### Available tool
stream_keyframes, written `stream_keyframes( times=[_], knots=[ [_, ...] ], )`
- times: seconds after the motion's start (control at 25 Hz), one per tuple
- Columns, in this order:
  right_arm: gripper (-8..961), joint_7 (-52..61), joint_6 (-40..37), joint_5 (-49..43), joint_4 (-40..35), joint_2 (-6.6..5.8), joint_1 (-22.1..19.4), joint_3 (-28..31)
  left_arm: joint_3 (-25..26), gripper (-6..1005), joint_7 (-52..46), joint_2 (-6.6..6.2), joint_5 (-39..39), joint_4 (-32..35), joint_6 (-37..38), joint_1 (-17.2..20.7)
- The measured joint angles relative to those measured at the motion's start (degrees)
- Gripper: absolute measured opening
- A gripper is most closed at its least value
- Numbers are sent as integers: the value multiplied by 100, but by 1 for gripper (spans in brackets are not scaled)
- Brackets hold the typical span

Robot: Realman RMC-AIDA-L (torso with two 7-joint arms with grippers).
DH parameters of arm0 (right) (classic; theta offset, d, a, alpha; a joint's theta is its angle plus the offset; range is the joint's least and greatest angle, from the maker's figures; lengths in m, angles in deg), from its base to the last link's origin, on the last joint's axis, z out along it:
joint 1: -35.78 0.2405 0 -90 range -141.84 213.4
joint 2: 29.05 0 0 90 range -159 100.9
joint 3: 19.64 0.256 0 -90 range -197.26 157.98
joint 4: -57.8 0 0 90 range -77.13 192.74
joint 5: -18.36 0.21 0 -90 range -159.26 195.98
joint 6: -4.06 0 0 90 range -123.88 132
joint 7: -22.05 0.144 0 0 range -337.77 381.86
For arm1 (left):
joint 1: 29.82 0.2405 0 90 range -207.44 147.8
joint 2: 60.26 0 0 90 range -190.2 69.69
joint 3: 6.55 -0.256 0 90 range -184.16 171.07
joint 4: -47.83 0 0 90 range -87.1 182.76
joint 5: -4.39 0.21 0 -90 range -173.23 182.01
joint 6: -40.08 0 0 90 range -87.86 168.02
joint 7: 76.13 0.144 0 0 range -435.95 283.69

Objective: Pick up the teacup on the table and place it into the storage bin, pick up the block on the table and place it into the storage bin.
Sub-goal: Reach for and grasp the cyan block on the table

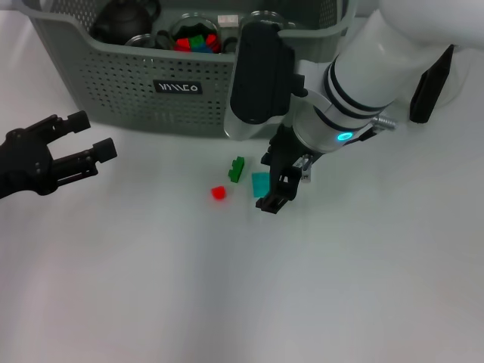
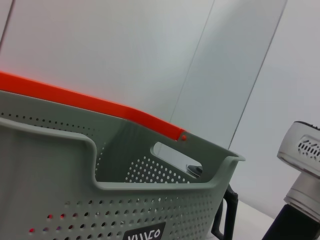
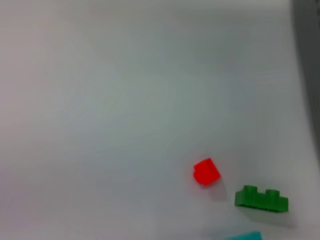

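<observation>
The right gripper [image 1: 281, 186] hangs with jaws apart beside the teal block [image 1: 260, 184], near the storage bin [image 1: 113, 91] at the tabletop's far edge. Closing off-centre could knock the green block [image 1: 237, 169]. The left gripper [image 1: 91, 147] idles, spread open.

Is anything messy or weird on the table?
Nothing looks broken or spilled. Three small blocks, red, green and teal, lie loose near the right gripper, outside the storage bin.
</observation>
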State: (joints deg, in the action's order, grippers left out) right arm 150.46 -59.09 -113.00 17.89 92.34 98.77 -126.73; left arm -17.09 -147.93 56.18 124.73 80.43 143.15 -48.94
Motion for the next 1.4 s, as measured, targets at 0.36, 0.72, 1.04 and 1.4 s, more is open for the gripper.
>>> stream_keyframes(
  times=[0.36,0.72,1.04,1.4],
  knots=[
    [794,-1,120,162,268,-5,79,-13,0,860,0,2,-3,1,-8,-12],
    [792,-1,164,164,349,10,87,-73,0,860,0,2,-3,-3,-80,-21],
    [791,12,-20,314,355,9,104,-171,0,860,0,2,-3,-9,-86,-31],
    [791,7,-755,479,106,-56,36,11,0,860,0,2,-3,-9,-86,-39]
  ],
)
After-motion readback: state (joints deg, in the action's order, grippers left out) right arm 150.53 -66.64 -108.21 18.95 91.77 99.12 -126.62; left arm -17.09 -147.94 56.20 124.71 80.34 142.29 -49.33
